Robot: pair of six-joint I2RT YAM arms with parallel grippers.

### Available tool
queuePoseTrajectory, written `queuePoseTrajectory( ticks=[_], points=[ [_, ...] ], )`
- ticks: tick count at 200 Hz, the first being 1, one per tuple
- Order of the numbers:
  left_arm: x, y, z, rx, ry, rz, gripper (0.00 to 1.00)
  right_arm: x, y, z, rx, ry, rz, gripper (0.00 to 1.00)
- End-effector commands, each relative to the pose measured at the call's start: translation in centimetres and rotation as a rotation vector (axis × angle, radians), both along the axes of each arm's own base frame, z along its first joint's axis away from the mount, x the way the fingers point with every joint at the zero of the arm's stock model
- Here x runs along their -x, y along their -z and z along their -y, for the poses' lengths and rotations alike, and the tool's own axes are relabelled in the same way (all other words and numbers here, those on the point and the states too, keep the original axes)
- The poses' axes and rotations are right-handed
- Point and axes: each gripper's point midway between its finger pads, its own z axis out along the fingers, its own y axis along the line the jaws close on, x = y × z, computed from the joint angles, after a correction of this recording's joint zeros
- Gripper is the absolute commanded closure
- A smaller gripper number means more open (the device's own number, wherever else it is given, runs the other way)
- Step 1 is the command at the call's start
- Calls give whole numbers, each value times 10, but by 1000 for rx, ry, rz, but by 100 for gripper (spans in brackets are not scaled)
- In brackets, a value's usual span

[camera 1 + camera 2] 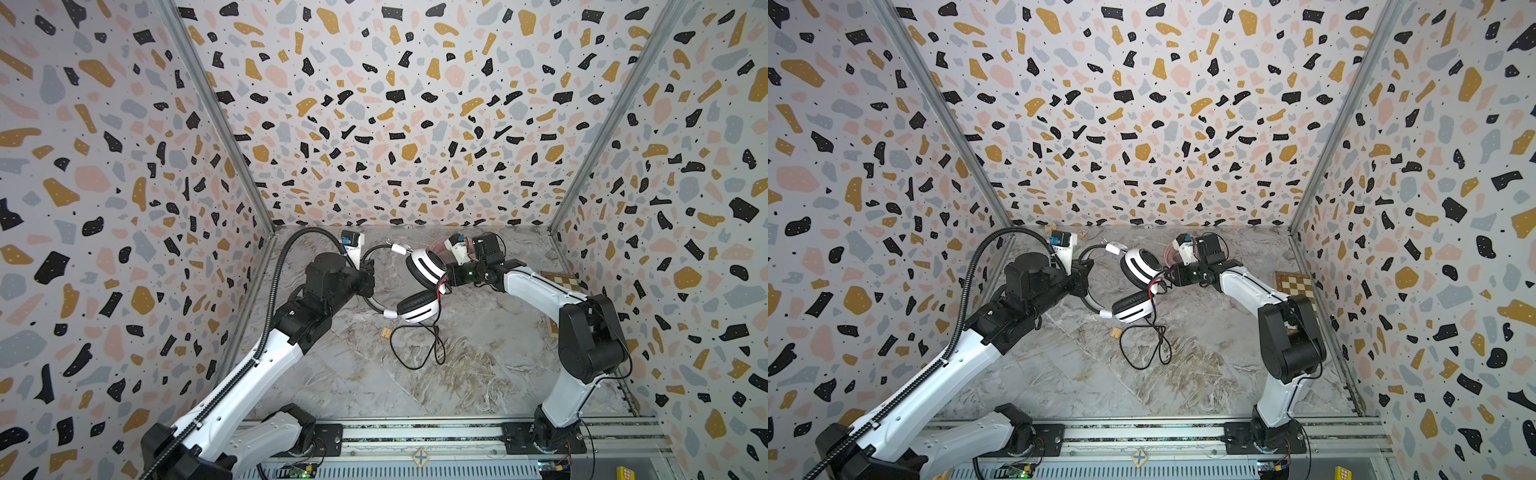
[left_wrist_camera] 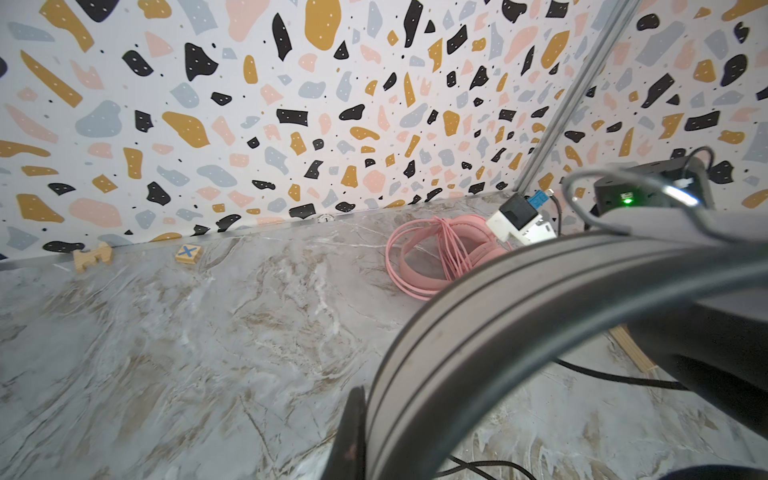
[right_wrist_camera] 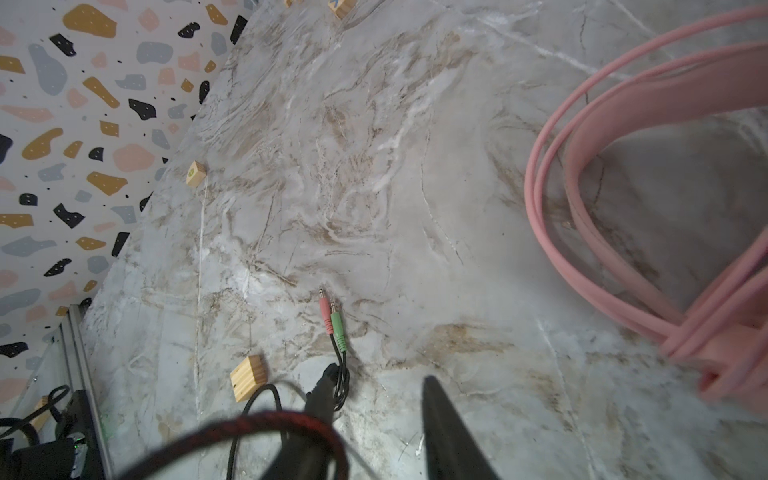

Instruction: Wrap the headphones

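Note:
The white headphones [image 1: 426, 266] [image 1: 1140, 266] with black pads hang a little above the marble table in both top views. My left gripper [image 1: 368, 274] [image 1: 1084, 276] [image 2: 386, 415] is shut on their black headband [image 2: 540, 311]. Their black cable [image 1: 415, 349] [image 1: 1142, 349] trails in loose loops on the table. My right gripper [image 1: 446, 280] [image 1: 1167, 278] [image 3: 380, 374] stands open beside the ear cups, with nothing between its fingers. The cable's pink and green plugs [image 3: 332, 320] lie on the table by one fingertip. The pink headphones [image 2: 419, 257] [image 3: 623, 124], cable coiled around them, lie near the back wall.
Small wooden blocks [image 1: 386, 333] [image 1: 1116, 333] [image 2: 189, 252] [image 3: 248, 377] lie scattered on the table. A chessboard [image 1: 561, 280] [image 1: 1296, 284] rests by the right wall. Patterned walls close in the left, back and right sides.

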Motion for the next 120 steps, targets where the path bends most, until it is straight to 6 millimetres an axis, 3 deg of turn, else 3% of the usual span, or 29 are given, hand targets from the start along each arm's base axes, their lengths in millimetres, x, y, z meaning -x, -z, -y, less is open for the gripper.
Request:
queuePoseTrajectory(
  ticks=[1,22,50,95,120],
  points=[
    [-10,-42,-9,65,-67,109,100,8,-63,1,-76,-14,123,49],
    [-17,-31,-14,46,-102,84,100,23,-86,9,-89,-2,170,38],
    [-27,-20,-23,31,-143,48,100,49,-101,24,-79,45,230,36],
    [-40,-8,-29,64,-132,-11,100,87,-78,54,20,117,251,33],
    [-44,-11,-32,117,-126,-15,100,104,-61,43,-43,59,199,33]
  ],
)
